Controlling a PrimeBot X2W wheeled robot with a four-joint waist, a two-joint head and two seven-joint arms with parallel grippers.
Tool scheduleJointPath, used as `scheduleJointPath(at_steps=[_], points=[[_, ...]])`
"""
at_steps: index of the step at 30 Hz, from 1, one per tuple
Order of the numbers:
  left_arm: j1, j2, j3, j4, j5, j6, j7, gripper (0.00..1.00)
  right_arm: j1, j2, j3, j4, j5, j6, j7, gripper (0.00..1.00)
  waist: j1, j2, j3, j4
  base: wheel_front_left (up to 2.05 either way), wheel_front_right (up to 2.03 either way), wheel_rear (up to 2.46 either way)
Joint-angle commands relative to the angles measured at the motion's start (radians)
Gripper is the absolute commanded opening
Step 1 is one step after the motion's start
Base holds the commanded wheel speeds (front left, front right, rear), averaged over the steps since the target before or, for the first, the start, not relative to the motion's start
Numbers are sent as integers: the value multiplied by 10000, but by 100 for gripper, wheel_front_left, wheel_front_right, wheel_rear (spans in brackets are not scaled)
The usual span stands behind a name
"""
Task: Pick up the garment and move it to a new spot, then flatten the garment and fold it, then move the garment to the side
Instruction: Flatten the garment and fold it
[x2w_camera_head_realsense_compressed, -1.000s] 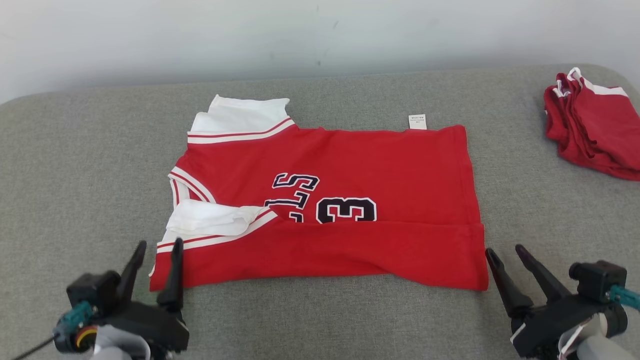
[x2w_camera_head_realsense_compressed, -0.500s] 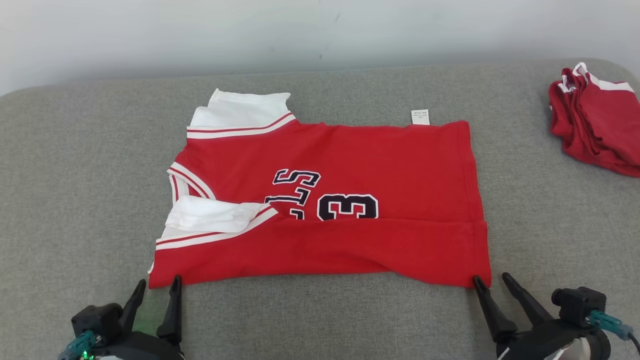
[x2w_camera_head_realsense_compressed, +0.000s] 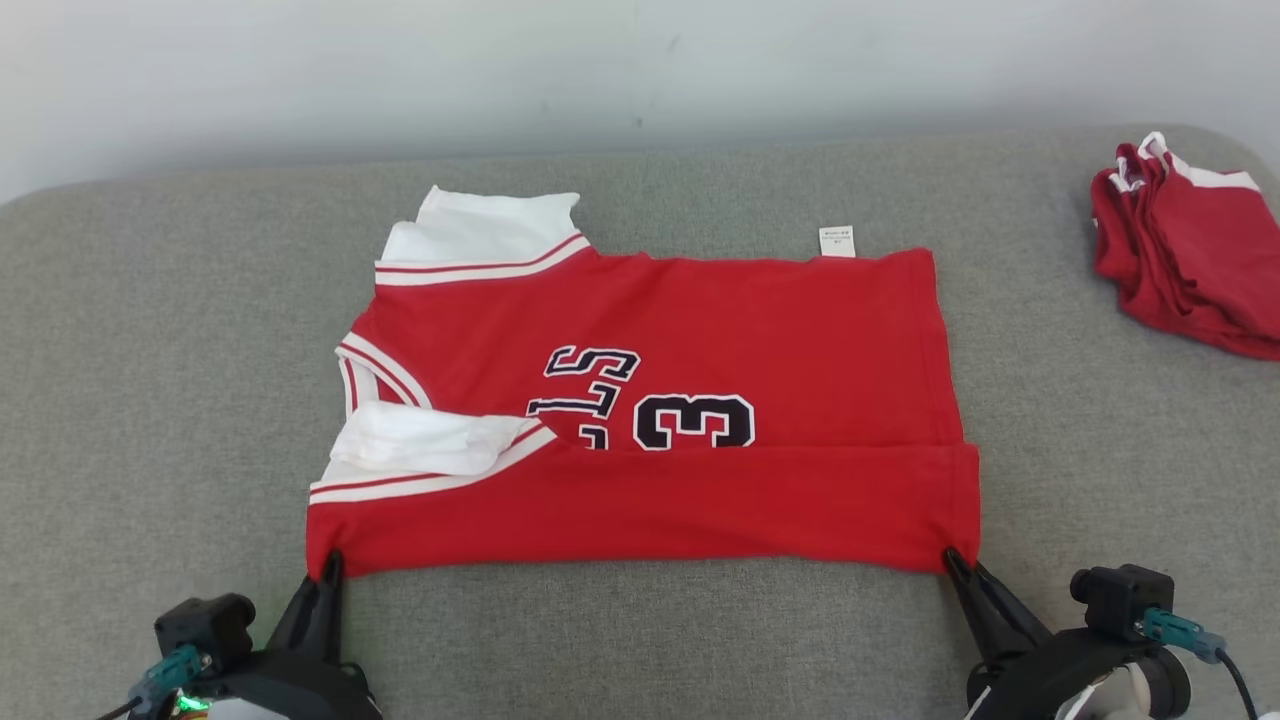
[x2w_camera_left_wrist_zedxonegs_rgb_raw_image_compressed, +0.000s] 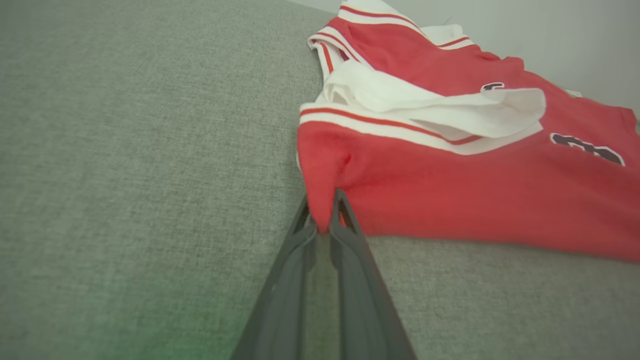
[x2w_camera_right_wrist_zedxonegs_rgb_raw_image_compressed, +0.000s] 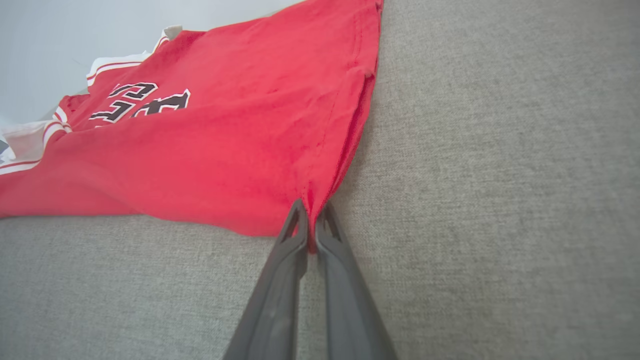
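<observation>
In the head view the shirt (x2w_camera_head_realsense_compressed: 700, 330) is lying flat on the grey cushion (x2w_camera_head_realsense_compressed: 150, 350), its near edge folded up over the lettering. The left gripper (x2w_camera_head_realsense_compressed: 328, 572) and right gripper (x2w_camera_head_realsense_compressed: 955, 562) are each pinching 1 near corner, fully closed on cloth, likely to tug that edge straight and let go. Their bodies are being cut off below. In the left wrist view, bunched white cloth (x2w_camera_left_wrist_zedxonegs_rgb_raw_image_compressed: 425, 100) is hiding the layers beneath. In the right wrist view, how many layers are being clamped is unclear.
</observation>
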Motion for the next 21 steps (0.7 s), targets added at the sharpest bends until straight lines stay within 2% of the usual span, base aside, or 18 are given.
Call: scheduleJointPath(at_steps=[1, 14, 21], points=[[297, 2, 24, -39, 13, -38, -64, 0, 139, -89, -47, 27, 101, -30, -71, 0, 0, -1, -285, 46, 0, 0, 0], [2207, -340, 209, -1623, -4, 112, -65, 0, 1333, -532, -562, -549, 349, -30, -79, 0, 0, -1, -1175, 376, 0, 0, 0], [3335, -514, 36, -2448, -84, 309, -16, 0, 2389, -755, -1308, -1022, 30, -30, 329, 0, 0, -1, -1306, 552, 0, 0, 0]])
